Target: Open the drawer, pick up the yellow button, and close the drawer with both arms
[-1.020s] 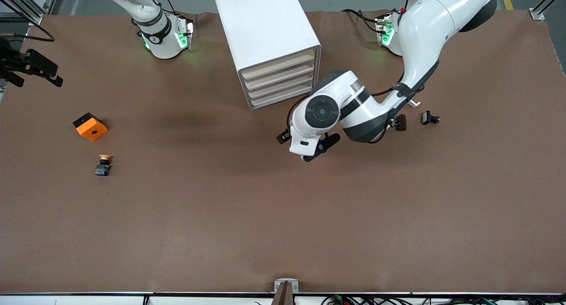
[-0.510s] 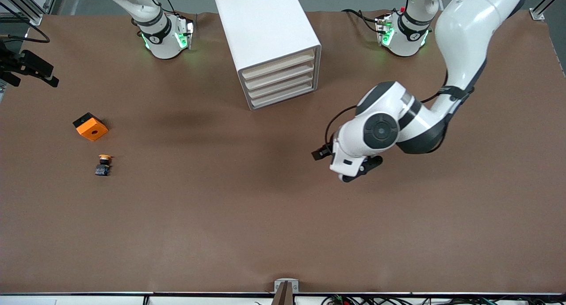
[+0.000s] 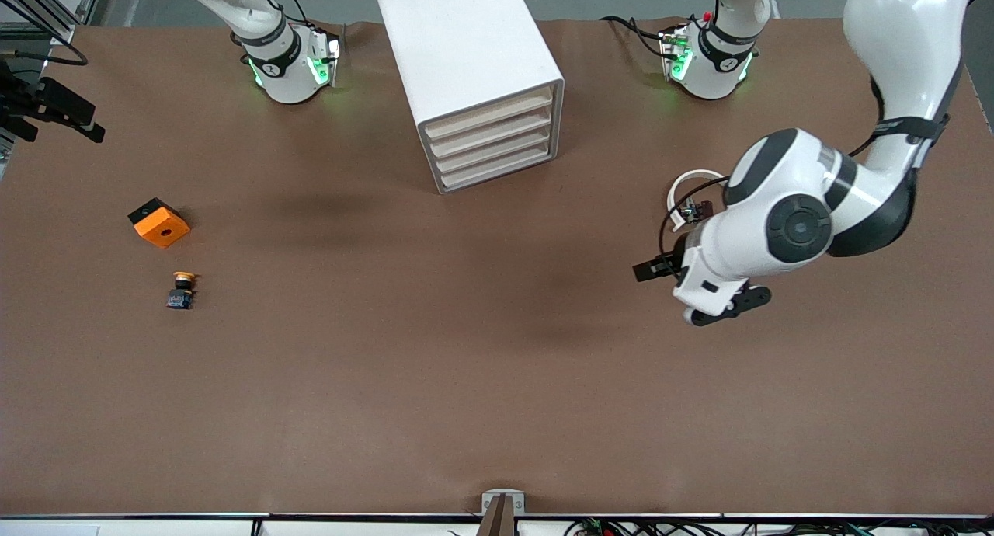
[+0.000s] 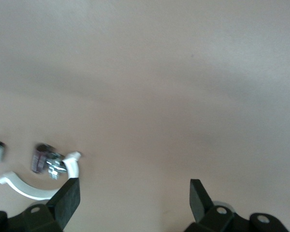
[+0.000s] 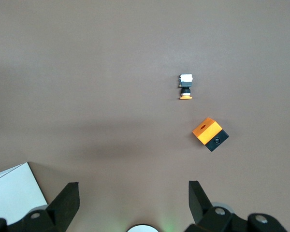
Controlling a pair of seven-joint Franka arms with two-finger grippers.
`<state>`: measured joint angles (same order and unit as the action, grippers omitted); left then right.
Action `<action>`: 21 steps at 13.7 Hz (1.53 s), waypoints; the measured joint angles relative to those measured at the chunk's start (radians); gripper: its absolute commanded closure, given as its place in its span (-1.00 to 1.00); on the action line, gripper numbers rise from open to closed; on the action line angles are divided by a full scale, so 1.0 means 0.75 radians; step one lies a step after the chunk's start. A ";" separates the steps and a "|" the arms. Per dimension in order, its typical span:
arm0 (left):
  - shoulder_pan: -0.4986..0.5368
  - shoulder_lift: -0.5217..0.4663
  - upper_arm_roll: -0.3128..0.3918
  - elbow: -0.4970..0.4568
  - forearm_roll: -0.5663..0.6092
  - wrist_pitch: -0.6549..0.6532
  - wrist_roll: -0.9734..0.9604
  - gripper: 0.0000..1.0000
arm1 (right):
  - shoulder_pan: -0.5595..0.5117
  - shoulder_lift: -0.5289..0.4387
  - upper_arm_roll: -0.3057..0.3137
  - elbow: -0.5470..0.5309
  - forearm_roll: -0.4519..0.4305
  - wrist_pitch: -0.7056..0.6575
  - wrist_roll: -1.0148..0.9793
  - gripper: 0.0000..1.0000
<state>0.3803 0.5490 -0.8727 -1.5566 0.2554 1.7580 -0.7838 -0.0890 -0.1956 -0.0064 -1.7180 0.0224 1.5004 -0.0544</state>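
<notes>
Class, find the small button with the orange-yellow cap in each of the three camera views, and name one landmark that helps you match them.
Front view: the button lies toward the right arm's end of the table, nearer the camera than the orange block.
Left wrist view: not in it.
Right wrist view: the button lies on bare table.
Shared landmark: the orange block beside it.

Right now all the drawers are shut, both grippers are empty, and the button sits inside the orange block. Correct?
Not quite. The button lies on the table apart from the orange block, nearer the front camera, as the front view shows. The drawers are shut; the left gripper and right gripper are empty.
</notes>
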 measured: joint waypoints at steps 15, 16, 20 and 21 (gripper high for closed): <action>0.625 -0.350 -0.013 -0.092 -0.032 -0.013 0.945 -1.00 | 0.126 -0.016 -0.136 0.008 0.001 0.003 -0.008 -1.00; 0.651 -0.366 -0.014 -0.092 -0.055 -0.014 0.987 -1.00 | 0.125 -0.016 -0.134 0.008 0.001 0.003 -0.008 -1.00; 0.730 -0.432 -0.014 -0.092 -0.120 -0.018 1.108 -1.00 | 0.108 -0.016 -0.086 0.008 0.000 0.002 -0.007 -1.00; 0.728 -0.450 -0.015 -0.093 -0.131 -0.022 1.108 -1.00 | 0.104 -0.016 -0.085 0.008 0.000 0.001 -0.007 -1.00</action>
<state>0.9266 0.2118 -0.8836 -1.6263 0.1574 1.7414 0.0471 -0.0110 -0.2078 -0.0700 -1.7122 0.0227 1.5013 -0.0600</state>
